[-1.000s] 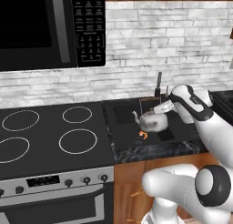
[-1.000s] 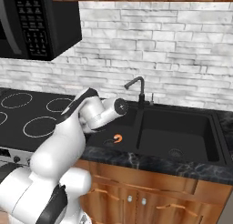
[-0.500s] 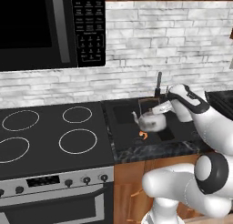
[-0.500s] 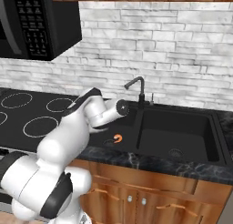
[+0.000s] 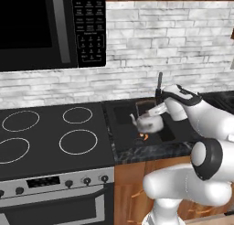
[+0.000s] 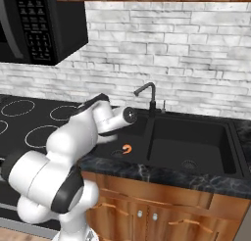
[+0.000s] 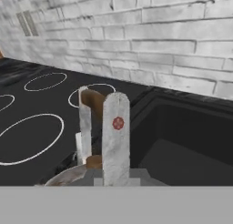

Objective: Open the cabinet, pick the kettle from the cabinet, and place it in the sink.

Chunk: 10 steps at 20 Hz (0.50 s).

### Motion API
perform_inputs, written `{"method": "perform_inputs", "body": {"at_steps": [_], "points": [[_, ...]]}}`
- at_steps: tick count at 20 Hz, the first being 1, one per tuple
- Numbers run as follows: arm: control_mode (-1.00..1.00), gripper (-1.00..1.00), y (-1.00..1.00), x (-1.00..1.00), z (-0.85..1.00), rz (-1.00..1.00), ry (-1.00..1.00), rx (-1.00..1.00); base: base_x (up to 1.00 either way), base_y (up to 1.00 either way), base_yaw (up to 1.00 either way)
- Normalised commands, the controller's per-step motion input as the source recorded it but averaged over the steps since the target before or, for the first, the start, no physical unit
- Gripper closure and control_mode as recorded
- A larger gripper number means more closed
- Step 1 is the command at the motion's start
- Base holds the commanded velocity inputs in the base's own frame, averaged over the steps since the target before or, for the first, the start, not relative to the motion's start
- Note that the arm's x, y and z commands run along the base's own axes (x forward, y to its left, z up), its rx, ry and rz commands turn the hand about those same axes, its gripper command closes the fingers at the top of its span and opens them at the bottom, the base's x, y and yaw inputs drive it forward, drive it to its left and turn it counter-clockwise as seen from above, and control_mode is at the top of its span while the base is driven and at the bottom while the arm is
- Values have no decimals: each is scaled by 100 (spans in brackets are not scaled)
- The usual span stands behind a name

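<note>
The small silver kettle [image 5: 148, 123] hangs by its thin arched handle from my gripper [image 5: 154, 111], which is shut on that handle. It hovers over the left basin of the sink [image 5: 176, 128], right of the stovetop. In the hand view my gripper [image 7: 100, 95] has both fingers [image 7: 116, 136] closed on the brownish handle, with the kettle's [image 7: 68, 175] rounded top just below. The matte-black sink's right basin with its round drain opens to the right of my gripper [image 6: 130, 115]. Wooden cabinets are in view below the counter.
A thin dark faucet [image 6: 148, 94] stands behind the sink's divider. A small orange object [image 6: 126, 148] lies in the sink's left basin under the hand. The black stovetop [image 5: 50, 137] with ring burners lies to the left, below a black microwave [image 5: 50, 27]. A brick wall closes the back.
The arm's elbow and lower links have swung upward. The kettle has stayed almost in place over the sink's left basin, still held.
</note>
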Motion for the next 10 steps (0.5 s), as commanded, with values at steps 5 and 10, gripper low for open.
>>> {"method": "perform_inputs", "body": {"at_steps": [5,10], "points": [[-100,100,6,25,-22,0,0,-7,0,0,0],[-100,100,1,22,-23,0,0,-3,0,0,0]]}}
